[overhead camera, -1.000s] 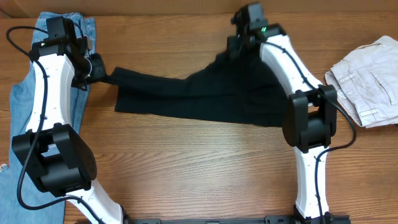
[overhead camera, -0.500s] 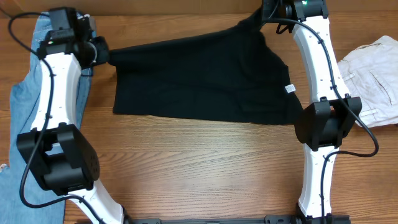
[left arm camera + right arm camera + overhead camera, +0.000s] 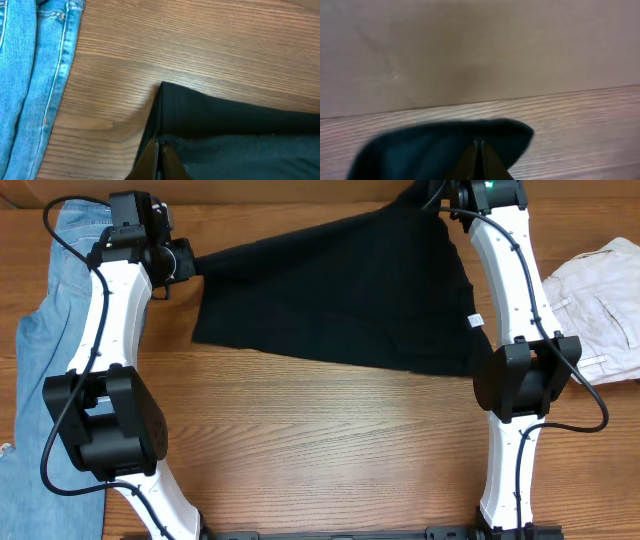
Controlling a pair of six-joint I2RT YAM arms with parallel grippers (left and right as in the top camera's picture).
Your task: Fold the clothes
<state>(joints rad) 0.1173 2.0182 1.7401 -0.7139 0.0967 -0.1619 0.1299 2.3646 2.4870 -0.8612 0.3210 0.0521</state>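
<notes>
The black garment [image 3: 340, 300] lay spread across the far half of the counter [image 3: 330, 450], drawn out between the two hands. The left hand [image 3: 188, 262] was shut tight on its left corner and the right hand [image 3: 432, 194] was pinched closed on its far right corner, right at the counter's back edge by a plain tan wall. Its near edge ran at a slant from left down to right, ending beside the right arm. In front of that edge, bare wood stretched between the two arms (the widest free room on the counter). The light blue jeans [image 3: 40, 350] ran along the left border, partly under the left arm and apart from the black cloth. A pale folded garment [image 3: 600, 300] sat at the right border, beyond the right arm. A small white tag [image 3: 477, 321] showed at the garment's right edge; any print on it was too small to read.
</notes>
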